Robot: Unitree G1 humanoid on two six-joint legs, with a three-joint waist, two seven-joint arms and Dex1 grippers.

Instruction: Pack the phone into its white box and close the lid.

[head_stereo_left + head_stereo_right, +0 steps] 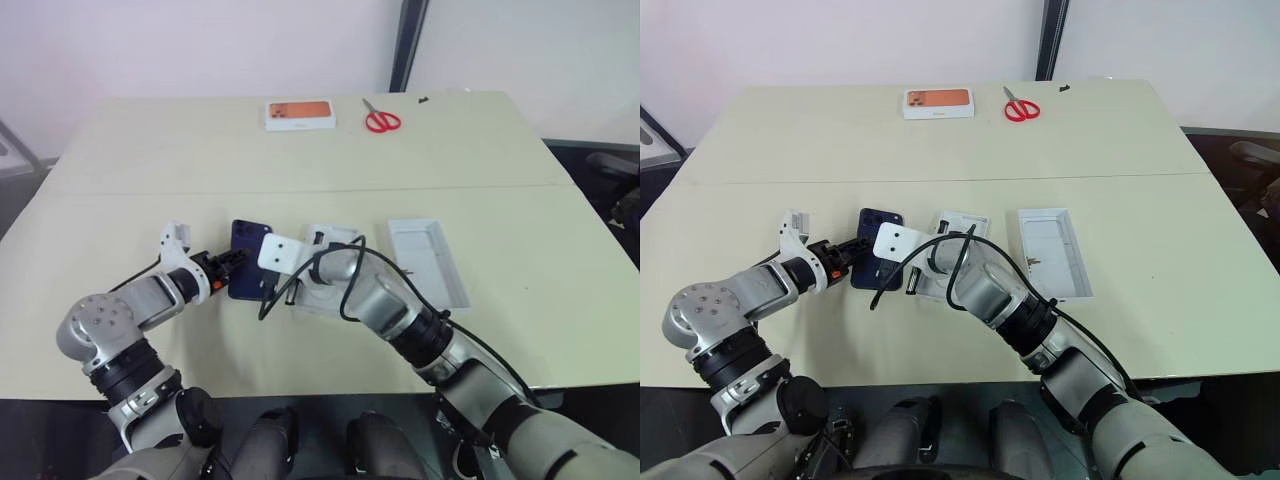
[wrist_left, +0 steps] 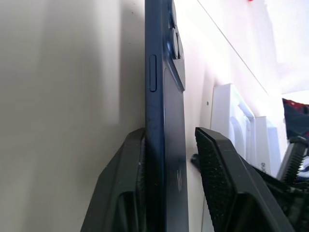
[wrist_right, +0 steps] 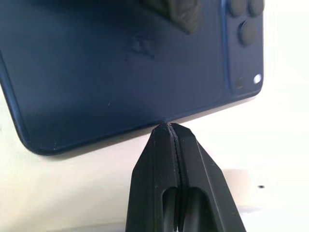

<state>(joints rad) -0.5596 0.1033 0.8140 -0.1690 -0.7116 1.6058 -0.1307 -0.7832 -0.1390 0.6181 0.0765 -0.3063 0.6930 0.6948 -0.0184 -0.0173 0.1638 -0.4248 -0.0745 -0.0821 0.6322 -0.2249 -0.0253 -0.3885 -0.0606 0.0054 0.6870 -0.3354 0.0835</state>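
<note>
Step in hand: lifting phone (image 1: pixel 245 262) off desk (image 1: pixel 300 170), near its front edge. Left gripper (image 2: pixel 169 159) narrowed around phone's edge, one finger touching, other just off. Right gripper (image 3: pixel 170 126) pressed shut, tips against phone's long edge. White box (image 1: pixel 430 258) lay close by, just right of phone. Next: firm left grip, then carry.

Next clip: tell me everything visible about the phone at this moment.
The phone is slim, dark navy and glossy, its back up, with a cluster of round lenses in one corner and a slim button on its side edge. It sits on the beige table, left of the white box. The left gripper straddles one long side of it: one finger lies against the phone, the other stands slightly off its back. The right gripper, fingers shut, touches its tips to the phone's long edge.
</note>
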